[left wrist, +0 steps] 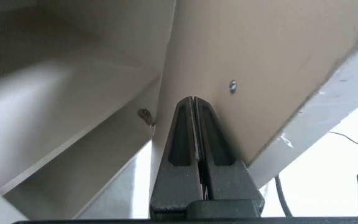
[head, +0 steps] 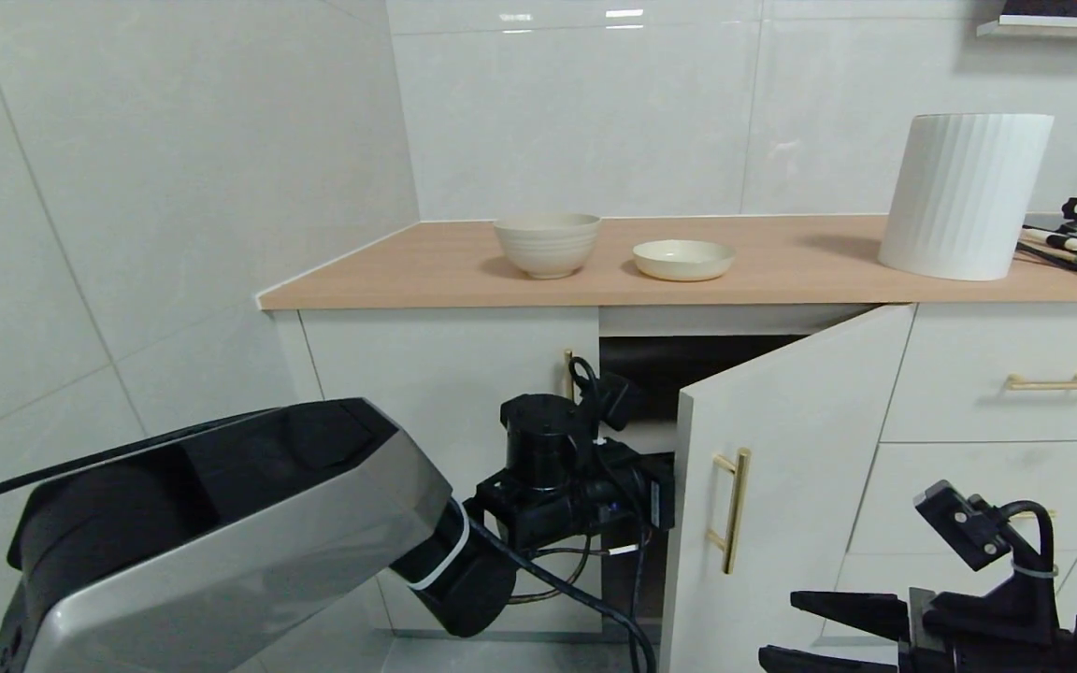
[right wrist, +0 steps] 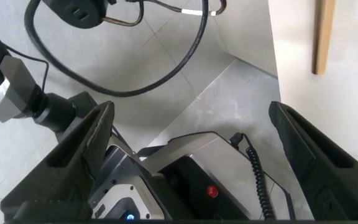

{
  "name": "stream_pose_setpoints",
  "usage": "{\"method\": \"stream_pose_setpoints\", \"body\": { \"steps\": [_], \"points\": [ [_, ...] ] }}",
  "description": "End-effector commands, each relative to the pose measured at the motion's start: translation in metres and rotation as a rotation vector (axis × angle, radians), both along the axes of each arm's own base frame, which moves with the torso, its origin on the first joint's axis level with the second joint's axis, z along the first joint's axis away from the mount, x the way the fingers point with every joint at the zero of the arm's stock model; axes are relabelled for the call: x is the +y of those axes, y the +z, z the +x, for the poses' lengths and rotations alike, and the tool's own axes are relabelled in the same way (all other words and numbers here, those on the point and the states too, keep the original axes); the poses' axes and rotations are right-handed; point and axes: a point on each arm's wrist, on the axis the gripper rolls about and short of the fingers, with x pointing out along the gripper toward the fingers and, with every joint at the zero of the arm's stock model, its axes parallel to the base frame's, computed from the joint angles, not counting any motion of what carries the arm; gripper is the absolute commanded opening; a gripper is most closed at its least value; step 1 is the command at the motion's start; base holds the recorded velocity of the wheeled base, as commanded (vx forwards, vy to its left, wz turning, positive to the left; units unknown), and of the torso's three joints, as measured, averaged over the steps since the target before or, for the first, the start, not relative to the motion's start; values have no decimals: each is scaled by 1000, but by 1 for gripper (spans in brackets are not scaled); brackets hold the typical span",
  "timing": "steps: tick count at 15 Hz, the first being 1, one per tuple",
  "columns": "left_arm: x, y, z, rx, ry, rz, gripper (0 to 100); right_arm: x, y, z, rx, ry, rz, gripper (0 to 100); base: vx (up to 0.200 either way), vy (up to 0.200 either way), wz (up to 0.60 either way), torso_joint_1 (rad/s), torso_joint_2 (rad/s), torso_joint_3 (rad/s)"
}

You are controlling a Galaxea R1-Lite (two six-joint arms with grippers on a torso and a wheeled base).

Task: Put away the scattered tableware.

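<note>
A ribbed cream bowl (head: 548, 245) and a shallow cream dish (head: 683, 259) sit side by side, apart, on the wooden countertop (head: 782, 271) near its left end, the bowl to the left. Both are untouched by either arm. Directly below them a white cabinet door (head: 782, 449) with a brass bar handle (head: 733, 509) stands swung open, showing a dark interior. The left arm is at that opening, its wrist just left of the door's edge. Seen from the wrist, the left gripper (left wrist: 193, 102) has its fingers pressed together with nothing between them, the tips close to a pale cabinet panel (left wrist: 272, 56) fitted with a small screw (left wrist: 232, 86). The right gripper (head: 782, 628) hangs low at the near right, in front of the drawers, its fingers spread wide and empty above the tiled floor (right wrist: 229, 99). Farther right on the counter stands a tall white ribbed container (head: 966, 194), and beyond it lies a cluster of utensils (head: 1076, 248) — too small to identify individually.
</note>
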Motion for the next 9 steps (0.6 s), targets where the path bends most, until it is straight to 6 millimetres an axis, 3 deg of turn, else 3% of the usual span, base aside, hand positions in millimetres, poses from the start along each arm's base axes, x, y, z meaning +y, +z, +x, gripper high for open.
{"method": "stream_pose_setpoints", "body": {
  "steps": [1, 5, 9],
  "points": [
    [0, -2, 1, 3, 1, 3, 0, 0, -1, 0, 4, 0, -3, 100, -200, 0, 0, 2, -2, -2],
    [-4, -2, 5, 10, 1, 9, 0, 0, -1, 1, 4, 0, -3, 100, -200, 0, 0, 9, 0, 2],
    [-14, -5, 21, 7, 10, -1, 0, 0, -1, 1, 4, 0, -3, 100, 0, 0, 0, 0, 0, 0]
  ]
}}
